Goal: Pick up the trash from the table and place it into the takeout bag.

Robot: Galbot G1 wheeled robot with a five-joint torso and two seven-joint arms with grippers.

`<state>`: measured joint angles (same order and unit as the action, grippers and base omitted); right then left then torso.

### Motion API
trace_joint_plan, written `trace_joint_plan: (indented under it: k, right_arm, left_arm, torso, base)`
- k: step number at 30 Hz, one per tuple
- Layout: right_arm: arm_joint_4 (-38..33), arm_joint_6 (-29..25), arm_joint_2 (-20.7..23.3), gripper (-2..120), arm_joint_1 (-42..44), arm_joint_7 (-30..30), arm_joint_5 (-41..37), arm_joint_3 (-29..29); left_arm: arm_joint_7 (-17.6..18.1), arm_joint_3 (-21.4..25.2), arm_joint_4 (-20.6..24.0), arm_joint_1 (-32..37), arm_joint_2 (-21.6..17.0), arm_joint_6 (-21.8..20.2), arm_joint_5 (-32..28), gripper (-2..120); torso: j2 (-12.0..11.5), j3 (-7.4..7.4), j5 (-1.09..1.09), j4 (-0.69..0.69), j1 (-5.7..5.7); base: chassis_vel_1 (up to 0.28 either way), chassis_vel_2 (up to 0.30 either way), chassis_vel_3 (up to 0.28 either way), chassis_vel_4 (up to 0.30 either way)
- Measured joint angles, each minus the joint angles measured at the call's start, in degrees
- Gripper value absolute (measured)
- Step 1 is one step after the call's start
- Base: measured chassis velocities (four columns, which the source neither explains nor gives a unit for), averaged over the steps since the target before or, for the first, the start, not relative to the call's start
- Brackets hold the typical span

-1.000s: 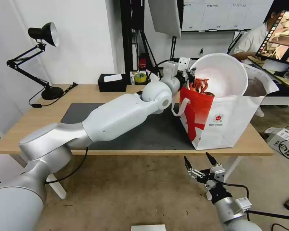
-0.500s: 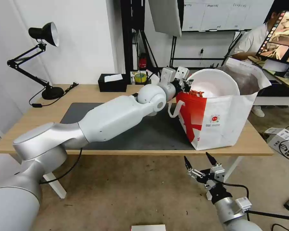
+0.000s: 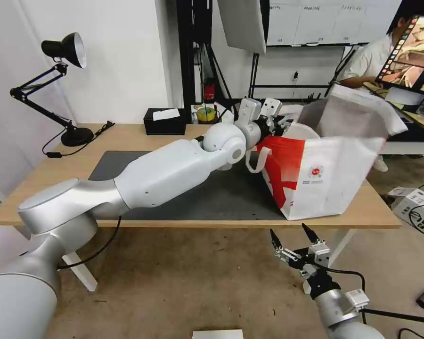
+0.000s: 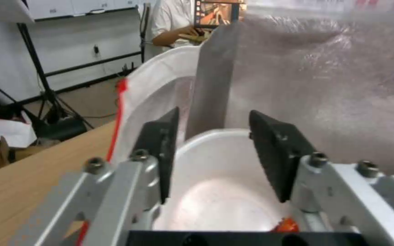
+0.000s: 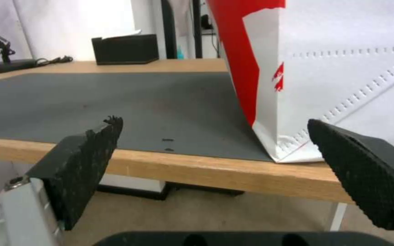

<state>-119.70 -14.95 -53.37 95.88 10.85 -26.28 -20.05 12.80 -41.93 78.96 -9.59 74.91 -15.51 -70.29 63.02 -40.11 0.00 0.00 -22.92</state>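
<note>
Still near the top of the takeout bag (image 3: 325, 176), the white round bowl (image 4: 224, 191) is seen just beyond the left tool (image 4: 215, 153), with a bit of red crayfish shell (image 4: 286, 225) at its near edge. The left tool's fingers (image 4: 162, 150) are spread apart and nothing is gripped between them; the bowl's rim lies in the gap without being clamped. The bag's silver foil lining (image 4: 325, 95) rises close beside and above this tool, and the tool (image 3: 274, 123) is poised at the bag's mouth over the red side panel, where a white strap handle (image 3: 255, 162) hangs just below the wrist. The bag stands on the worktop (image 3: 127, 136), partly on the dark grey mat (image 5: 115, 102). The right tool (image 3: 292, 240) is held in front of the worktop's front edge, slightly above table height, its fingers (image 5: 87, 160) set wide apart and empty. A black tissue box (image 3: 164, 121) sits well behind the left arm.
</note>
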Motion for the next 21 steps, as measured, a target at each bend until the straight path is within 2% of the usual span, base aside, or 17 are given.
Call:
trace_joint_plan:
  k: [2,3,6,7,10,11,14,15,17,18,20,21]
  right_arm:
    - [0.00,0.00,0.00,100,0.00,0.00,0.00,0.00]
    - [0.00,0.00,0.00,100,0.00,0.00,0.00,0.00]
    - [0.00,0.00,0.00,100,0.00,0.00,0.00,0.00]
    - [0.00,0.00,0.00,100,0.00,0.00,0.00,0.00]
    - [0.00,0.00,0.00,100,0.00,0.00,0.00,0.00]
    - [0.00,0.00,0.00,100,0.00,0.00,0.00,0.00]
    - [0.00,0.00,0.00,100,0.00,0.00,0.00,0.00]
    - [0.00,0.00,0.00,100,0.00,0.00,0.00,0.00]
    - [0.00,0.00,0.00,100,0.00,0.00,0.00,0.00]
    - [0.00,0.00,0.00,100,0.00,0.00,0.00,0.00]
    - [0.00,0.00,0.00,100,0.00,0.00,0.00,0.00]
    - [0.00,0.00,0.00,100,0.00,0.00,0.00,0.00]
  left_arm:
    - [-0.11,0.26,1.05,0.01,-0.68,0.69,0.02,66]
    - [-0.11,0.26,1.05,0.01,-0.68,0.69,0.02,66]
    - [-1.31,0.20,2.86,0.01,-3.04,4.20,0.86,79]
    - [-1.31,0.20,2.86,0.01,-3.04,4.20,0.86,79]
    - [-4.13,0.35,5.87,1.02,-7.13,8.22,2.88,94]
    - [-4.13,0.35,5.87,1.02,-7.13,8.22,2.88,94]
    - [-6.77,1.38,9.35,3.95,-12.15,13.47,5.27,99]
    - [-6.77,1.38,9.35,3.95,-12.15,13.47,5.27,99]
    - [-7.28,2.83,11.27,7.75,-15.58,17.55,7.32,100]
    - [-7.28,2.83,11.27,7.75,-15.58,17.55,7.32,100]
    - [-9.23,4.10,12.04,11.55,-18.58,20.95,8.50,100]
    - [-9.23,4.10,12.04,11.55,-18.58,20.95,8.50,100]
  torso:
    - [0.01,0.00,0.00,-0.01,0.00]
    - [0.01,0.00,0.00,-0.01,0.00]
    - [0.01,0.00,0.00,0.00,0.00]
    - [0.01,0.00,0.00,0.00,0.00]
    - [0.00,0.00,0.00,-0.01,0.00]
    - [0.00,0.00,0.00,-0.01,0.00]
    - [0.00,0.00,0.00,-0.01,0.00]
    - [0.00,0.00,0.00,-0.01,0.00]
    - [0.01,0.00,-0.01,0.01,0.00]
    - [0.01,0.00,-0.01,0.01,0.00]
    - [0.00,0.00,-0.02,0.00,0.00]
    - [0.00,0.00,-0.02,0.00,0.00]
  base:
    - [0.000,0.000,0.000,0.000]
    - [0.000,0.000,0.000,0.000]
    - [0.000,0.000,0.000,0.000]
    - [0.000,0.000,0.000,0.000]
    - [0.000,0.000,0.000,0.000]
    - [0.000,0.000,0.000,0.000]
    - [0.000,0.000,0.000,0.000]
    - [0.000,0.000,0.000,0.000]
    - [0.000,0.000,0.000,0.000]
    - [0.000,0.000,0.000,0.000]
    - [0.000,0.000,0.000,0.000]
    - [0.000,0.000,0.000,0.000]
